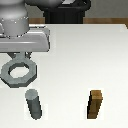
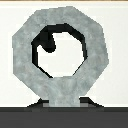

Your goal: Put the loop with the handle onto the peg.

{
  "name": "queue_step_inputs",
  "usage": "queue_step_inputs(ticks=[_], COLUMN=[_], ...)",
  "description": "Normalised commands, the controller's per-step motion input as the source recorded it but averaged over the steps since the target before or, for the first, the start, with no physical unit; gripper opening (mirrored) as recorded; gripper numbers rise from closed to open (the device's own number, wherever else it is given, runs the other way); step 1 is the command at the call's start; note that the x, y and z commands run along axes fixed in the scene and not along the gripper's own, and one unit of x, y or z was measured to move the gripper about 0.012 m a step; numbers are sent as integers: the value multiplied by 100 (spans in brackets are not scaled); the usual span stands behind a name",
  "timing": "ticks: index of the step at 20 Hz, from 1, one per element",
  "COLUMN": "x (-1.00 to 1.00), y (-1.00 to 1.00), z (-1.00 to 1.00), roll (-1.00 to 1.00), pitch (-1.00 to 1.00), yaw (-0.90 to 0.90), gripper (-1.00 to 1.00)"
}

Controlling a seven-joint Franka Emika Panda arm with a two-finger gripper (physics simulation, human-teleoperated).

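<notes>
Holding the loop with the handle (image 1: 19,73) by its tab at middle left, the end effector (image 1: 16,56) keeps it flat above the peg (image 1: 34,104) so the hole can drop over it.

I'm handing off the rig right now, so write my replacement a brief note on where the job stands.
Gripper: shut on the flat gray ring's tab handle, holding the flat gray ring in the air.
Upright gray cylinder peg: stands on the white table, below the ring; the wrist view shows it through the hole, off-centre.
Brown wooden block: at the exterior view's right, untouched.
Done: ring picked up.
Left: centre, lower, release.
</notes>
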Motion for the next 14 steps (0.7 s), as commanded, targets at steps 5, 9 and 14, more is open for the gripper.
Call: queue_step_inputs(ticks=[5, 9, 14], x=[0, 25, 60], y=[20, 75, -10], z=[20, 0, 0], roll=[0, 0, 0], pitch=[0, 0, 0], yaw=[0, 0, 0], gripper=[-100, -100, -100])
